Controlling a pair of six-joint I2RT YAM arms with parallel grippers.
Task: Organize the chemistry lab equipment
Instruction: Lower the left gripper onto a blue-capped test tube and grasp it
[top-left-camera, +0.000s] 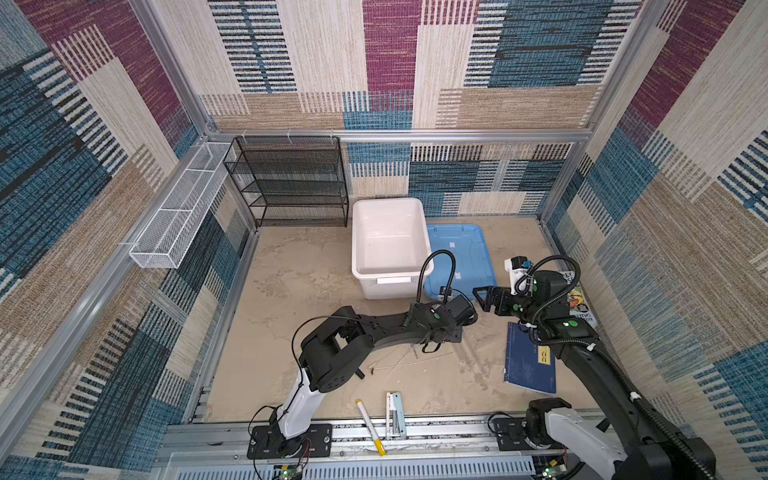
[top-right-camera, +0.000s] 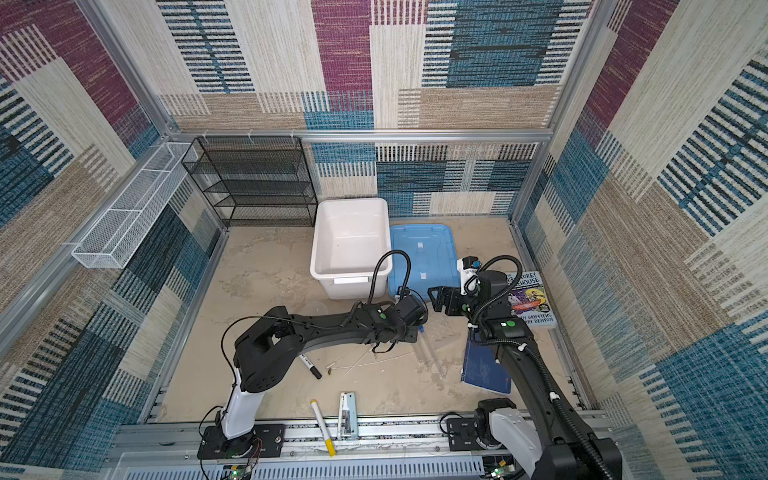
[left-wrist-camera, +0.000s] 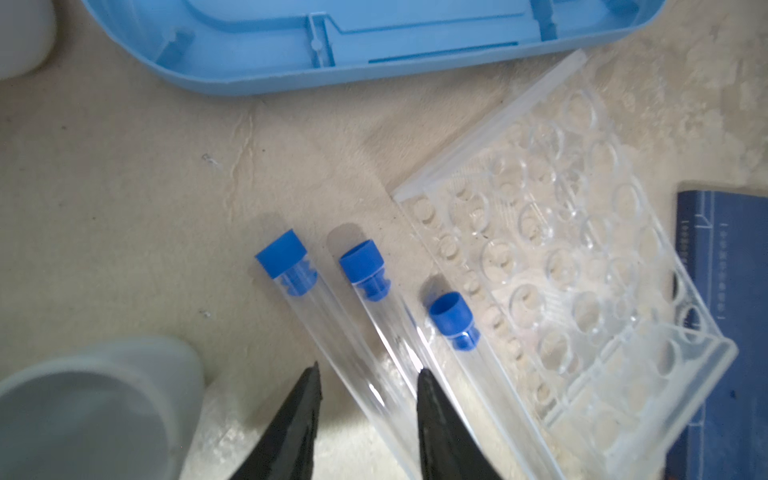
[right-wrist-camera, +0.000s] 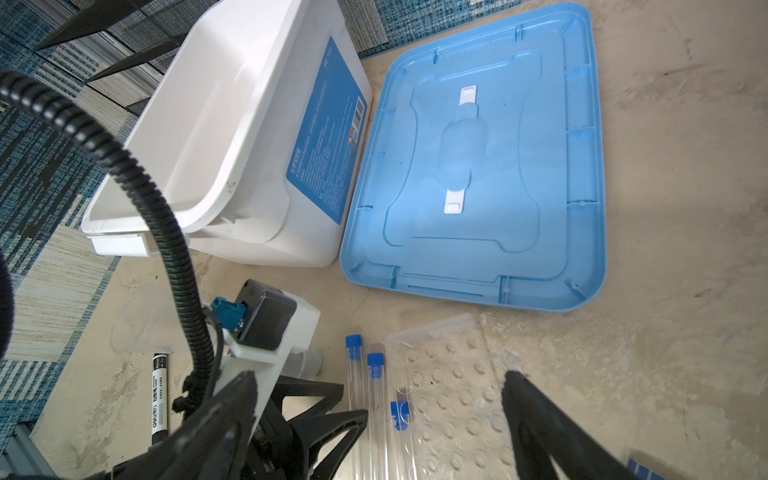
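Three blue-capped test tubes (left-wrist-camera: 363, 270) are laid side by side on the bench (left-wrist-camera: 124, 187), caps toward the blue lid (left-wrist-camera: 332, 41). They are set between the small white round dish (left-wrist-camera: 95, 399) and the clear tube rack (left-wrist-camera: 582, 257), with the last tube just beside the rack's edge. The outer tube (left-wrist-camera: 286, 266), farthest from the rack, is straddled by the left tool (left-wrist-camera: 370, 374). Its jaws are set fairly narrow, with a small gap seen on each side, so nothing is gripped yet. One fingertip (left-wrist-camera: 428, 390) is placed over the middle tube, so a slight shift away from the rack is judged wise before closing, so that a single tube is pinched. A gentle, centred squeeze is advised, since a smooth round tube may roll. The right tool (right-wrist-camera: 378, 376) is held wide and empty near the left tool.
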